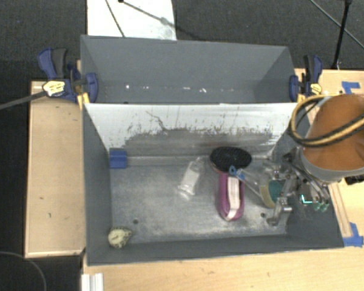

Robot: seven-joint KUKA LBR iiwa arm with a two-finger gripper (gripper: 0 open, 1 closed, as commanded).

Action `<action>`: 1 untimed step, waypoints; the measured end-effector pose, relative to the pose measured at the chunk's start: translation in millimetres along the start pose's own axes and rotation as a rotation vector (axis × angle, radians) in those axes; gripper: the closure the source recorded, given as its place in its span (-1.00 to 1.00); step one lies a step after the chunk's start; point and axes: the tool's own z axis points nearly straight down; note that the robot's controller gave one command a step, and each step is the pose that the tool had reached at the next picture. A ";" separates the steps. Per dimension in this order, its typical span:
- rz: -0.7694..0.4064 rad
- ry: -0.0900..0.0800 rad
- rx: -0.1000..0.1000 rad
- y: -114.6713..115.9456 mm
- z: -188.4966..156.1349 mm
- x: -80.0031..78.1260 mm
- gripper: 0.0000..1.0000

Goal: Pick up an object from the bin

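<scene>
My gripper point(278, 194) is low in the bin's right end, close to the right wall. A small tan and teal thing point(267, 193) lies right against its left side; whether it is held I cannot tell. Just left of it a purple and white oblong thing point(229, 197) lies lengthwise on the floor. A round black brush-like thing point(230, 158) rests at its far end. A thin blue-tipped stick point(242, 176) runs from the purple thing toward the gripper.
A small clear plastic bottle point(189, 180) lies mid-floor. A blue block point(117, 159) sits at the far left by the back wall, and a crumpled beige ball point(119, 237) in the near left corner. The arm's orange cover and cables hang over the right rim.
</scene>
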 end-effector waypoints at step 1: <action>0.118 -0.007 0.001 -44.3 76.7 -39.9 -1.00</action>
